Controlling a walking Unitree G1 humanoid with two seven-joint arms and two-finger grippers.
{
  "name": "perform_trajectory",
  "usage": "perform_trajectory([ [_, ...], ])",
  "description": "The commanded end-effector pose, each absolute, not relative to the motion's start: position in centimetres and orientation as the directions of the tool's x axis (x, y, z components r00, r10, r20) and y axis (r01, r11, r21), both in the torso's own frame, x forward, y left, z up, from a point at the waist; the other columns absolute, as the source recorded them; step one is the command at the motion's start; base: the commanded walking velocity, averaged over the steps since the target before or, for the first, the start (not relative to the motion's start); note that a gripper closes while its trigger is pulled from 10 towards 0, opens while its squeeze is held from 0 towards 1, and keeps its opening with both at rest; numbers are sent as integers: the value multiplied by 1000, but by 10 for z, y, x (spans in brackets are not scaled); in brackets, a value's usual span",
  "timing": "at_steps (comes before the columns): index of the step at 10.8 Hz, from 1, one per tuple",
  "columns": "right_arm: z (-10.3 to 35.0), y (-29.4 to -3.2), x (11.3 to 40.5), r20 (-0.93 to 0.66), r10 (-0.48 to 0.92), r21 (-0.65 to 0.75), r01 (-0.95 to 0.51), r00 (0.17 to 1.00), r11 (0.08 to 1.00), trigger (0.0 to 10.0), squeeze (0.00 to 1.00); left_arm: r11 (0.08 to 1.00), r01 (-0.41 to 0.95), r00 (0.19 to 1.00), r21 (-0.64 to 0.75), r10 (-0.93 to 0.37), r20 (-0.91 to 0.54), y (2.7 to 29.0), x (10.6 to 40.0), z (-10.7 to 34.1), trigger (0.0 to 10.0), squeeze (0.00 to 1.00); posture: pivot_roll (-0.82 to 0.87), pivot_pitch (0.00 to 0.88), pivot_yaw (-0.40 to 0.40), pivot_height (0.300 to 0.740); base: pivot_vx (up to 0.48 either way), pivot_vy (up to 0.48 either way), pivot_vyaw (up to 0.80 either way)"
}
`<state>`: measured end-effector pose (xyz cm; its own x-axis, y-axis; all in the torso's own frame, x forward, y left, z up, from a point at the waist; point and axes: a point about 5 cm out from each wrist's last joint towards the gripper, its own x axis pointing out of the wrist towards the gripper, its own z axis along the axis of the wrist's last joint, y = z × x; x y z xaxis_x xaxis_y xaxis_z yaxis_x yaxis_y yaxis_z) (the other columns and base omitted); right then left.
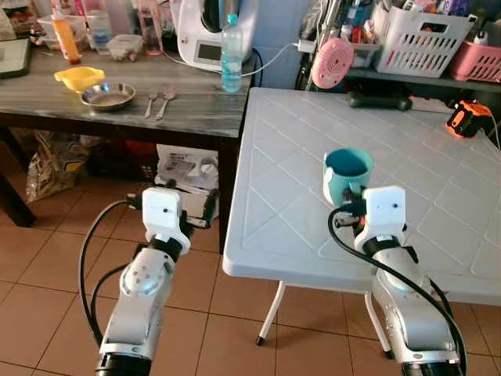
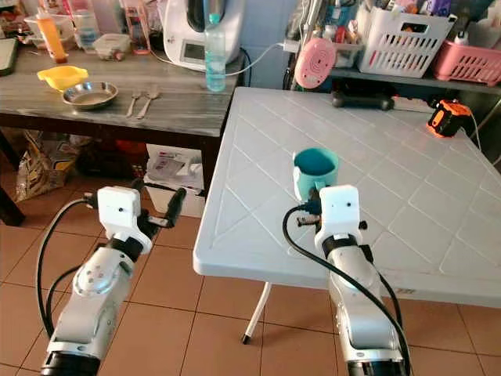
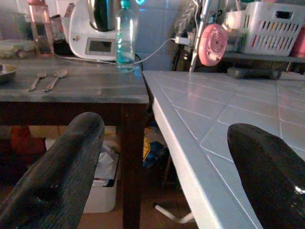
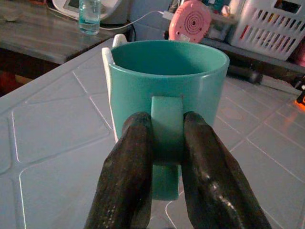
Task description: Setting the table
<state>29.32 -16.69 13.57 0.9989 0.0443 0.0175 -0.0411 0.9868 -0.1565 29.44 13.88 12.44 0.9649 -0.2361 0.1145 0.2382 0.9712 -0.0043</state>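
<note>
Right wrist view showed the right end effector (image 4: 164, 143) clamped on the teal mug's (image 4: 167, 81) handle, over the white surface (image 1: 438, 211). The left end effector (image 3: 162, 171) hung with fingers spread beside that surface's edge.

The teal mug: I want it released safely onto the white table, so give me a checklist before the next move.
1. Right gripper clamped on the teal mug by its handle: ok.
2. Mug upright: ok.
3. Mug base resting on the white table: no.
4. Mug well in from the table's edge: ok.
5. Left gripper open, beside the table, away from the mug: ok.
</note>
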Motion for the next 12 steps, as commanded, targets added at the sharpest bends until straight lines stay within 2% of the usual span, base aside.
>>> perform_trajectory([
  [1,143,-166,291,52,47,-154,-38,998,987,10000,0,971,238,965,0,-237,116,137,293,124,10000,0,-24,27,-50,740,0,0,0],
  [3,142,-160,295,69,39,-133,-29,997,991,10000,0,966,258,961,-5,-256,107,138,294,124,10000,0,-12,38,4,740,0,0,0],
  [5,141,-165,297,76,3,-119,6,997,993,10000,0,963,268,959,-10,-266,104,135,298,125,10000,0,-11,32,30,740,0,0,0],
  [11,142,-165,300,93,6,-118,5,996,993,10000,0,945,324,935,-35,-314,162,133,295,133,10000,0,-6,26,27,740,0,0,0],
  [12,141,-163,299,93,8,-116,3,996,993,10000,0,943,330,932,-32,-321,166,133,296,135,10000,0,-5,27,29,740,326,0,0],
])
